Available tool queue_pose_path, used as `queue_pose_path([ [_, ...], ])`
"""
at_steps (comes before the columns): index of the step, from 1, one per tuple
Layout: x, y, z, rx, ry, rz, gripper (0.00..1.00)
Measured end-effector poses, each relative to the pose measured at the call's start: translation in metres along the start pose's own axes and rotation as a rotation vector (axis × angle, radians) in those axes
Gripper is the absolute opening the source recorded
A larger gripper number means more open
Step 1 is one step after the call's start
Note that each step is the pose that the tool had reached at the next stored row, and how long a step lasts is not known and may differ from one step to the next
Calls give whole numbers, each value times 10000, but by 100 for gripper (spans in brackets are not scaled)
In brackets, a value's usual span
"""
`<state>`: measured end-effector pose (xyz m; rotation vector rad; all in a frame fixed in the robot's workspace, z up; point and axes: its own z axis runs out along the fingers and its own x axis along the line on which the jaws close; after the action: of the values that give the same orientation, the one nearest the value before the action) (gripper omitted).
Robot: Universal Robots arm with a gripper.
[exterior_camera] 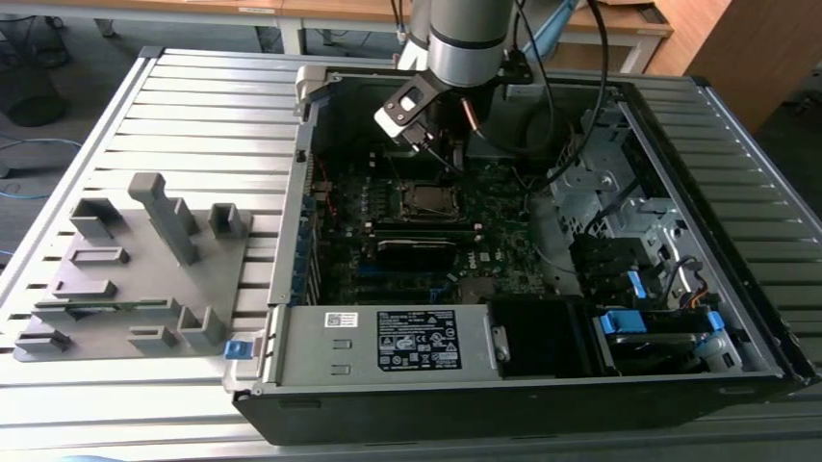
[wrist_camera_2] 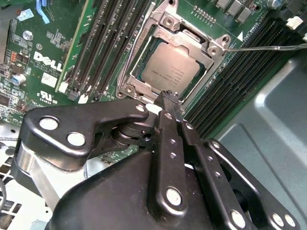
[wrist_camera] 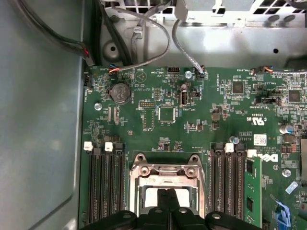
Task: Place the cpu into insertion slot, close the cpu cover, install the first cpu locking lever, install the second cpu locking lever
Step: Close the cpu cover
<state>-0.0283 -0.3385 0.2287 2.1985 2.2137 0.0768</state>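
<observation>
Cpu (wrist_camera_2: 172, 72): sitting flat in the insertion slot (exterior_camera: 428, 199), dull silver top showing through the frame's window.
Cpu cover (wrist_camera_2: 128, 72): lying down over the chip and framing it on all sides.
Locking lever (wrist_camera_2: 268, 48): thin silver rod reaching out from a socket corner over the memory slots (wrist_camera_2: 100, 43), seemingly not hooked down.
Gripper (wrist_camera_2: 166, 98): fingers pressed together, clamping nothing, tip hanging at the cover's edge; contact impossible to tell.
Step in hand: probably securing the cover, judging by the seated chip.
Doing it well: pushing with the closed tip on the metal frame or rod only, keeping off the chip's top, moving slowly, avoiding scraping the motherboard (wrist_camera: 168, 115).
</observation>
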Motion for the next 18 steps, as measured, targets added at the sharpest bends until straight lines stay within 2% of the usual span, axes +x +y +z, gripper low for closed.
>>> queue_pose_path([
  [11, 0, 0, 1, 29, 71, -1457, 11],
  [18, 0, 0, 1, 31, 76, -1539, 11],
])
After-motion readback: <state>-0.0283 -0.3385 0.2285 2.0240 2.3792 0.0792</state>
